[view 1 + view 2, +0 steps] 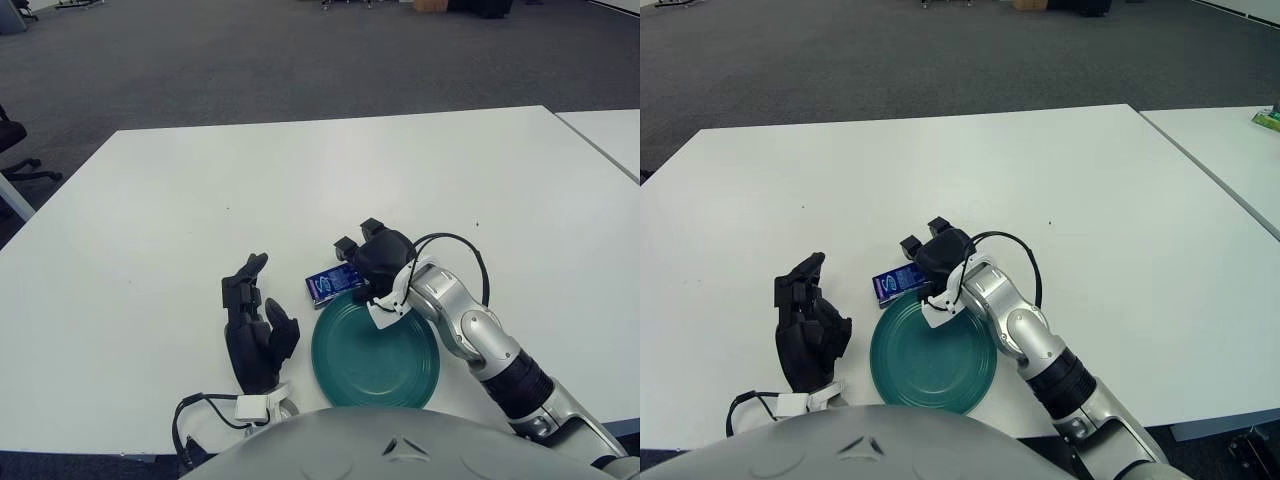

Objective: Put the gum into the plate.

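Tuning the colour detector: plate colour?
Teal green plate, plain, no pattern. Clearest in the left eye view.

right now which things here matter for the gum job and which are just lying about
Part of the job:
gum, on the table beside the plate
plate, green
right hand, at the gum

Not in use:
left hand, left of the plate
table
second table, to the right

White table carries a teal plate near its front edge, with a blue gum pack lying just beyond the plate's far-left rim.
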Controlling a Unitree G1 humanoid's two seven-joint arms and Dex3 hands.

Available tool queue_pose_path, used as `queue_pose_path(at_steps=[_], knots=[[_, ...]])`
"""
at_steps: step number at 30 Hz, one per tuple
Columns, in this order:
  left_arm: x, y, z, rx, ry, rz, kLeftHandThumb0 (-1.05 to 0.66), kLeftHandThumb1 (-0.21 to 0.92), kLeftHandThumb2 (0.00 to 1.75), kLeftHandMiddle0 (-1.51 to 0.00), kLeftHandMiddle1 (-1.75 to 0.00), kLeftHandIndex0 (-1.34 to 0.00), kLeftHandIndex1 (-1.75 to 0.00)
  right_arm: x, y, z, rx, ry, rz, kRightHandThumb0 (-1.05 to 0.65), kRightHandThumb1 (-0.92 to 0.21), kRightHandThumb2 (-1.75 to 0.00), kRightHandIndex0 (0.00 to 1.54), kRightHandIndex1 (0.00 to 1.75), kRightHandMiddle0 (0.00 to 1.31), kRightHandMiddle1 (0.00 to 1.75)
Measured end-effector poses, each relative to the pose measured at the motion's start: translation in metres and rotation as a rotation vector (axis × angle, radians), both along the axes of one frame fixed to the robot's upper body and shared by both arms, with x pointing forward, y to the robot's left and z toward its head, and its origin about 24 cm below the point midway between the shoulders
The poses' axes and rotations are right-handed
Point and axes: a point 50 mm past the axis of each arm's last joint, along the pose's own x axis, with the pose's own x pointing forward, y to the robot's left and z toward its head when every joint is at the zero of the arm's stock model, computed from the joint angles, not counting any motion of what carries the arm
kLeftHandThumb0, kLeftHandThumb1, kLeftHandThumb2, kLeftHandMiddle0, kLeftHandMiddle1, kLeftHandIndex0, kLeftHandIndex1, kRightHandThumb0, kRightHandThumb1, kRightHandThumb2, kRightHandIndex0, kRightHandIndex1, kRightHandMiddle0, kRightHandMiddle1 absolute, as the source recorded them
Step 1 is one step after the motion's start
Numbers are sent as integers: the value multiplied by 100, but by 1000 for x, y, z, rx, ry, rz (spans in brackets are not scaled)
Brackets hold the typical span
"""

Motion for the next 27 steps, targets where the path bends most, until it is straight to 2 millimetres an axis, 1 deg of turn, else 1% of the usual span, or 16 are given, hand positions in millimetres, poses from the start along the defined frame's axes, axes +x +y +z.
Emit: queue_pose_path(at_steps=[3,7,12,18,22,24,27], knots=[[0,0,0,2,-7,2,-87,92,82,-28,-27,-10,-98,1,0,0,-3,-3,0,-84,-92,-51,0,165,0,98],[0,-1,0,6,-12,5,-86,92,82,-28,-25,-9,-97,2,0,1,-4,-7,1,-84,-92,-50,0,167,0,98],[0,-1,-1,5,-9,8,-86,92,84,-28,-23,-7,-95,3,0,1,-6,-8,1,-84,-92,-50,0,164,0,95],[0,-1,-2,2,-8,14,-86,92,84,-29,-22,-8,-95,4,0,0,-13,-5,4,-85,-92,-51,0,165,0,98],[0,-1,-2,0,-8,15,-85,92,83,-30,-21,-8,-95,4,1,-2,-16,-1,6,-84,-92,-51,0,164,0,93],[0,-1,-2,-1,-7,16,-85,92,83,-30,-20,-6,-95,4,1,-2,-17,1,7,-84,-92,-50,0,165,0,99],[0,0,-2,-2,-6,17,-85,92,84,-29,-19,-4,-93,4,2,-2,-16,3,5,-84,-92,-47,0,165,0,104]])
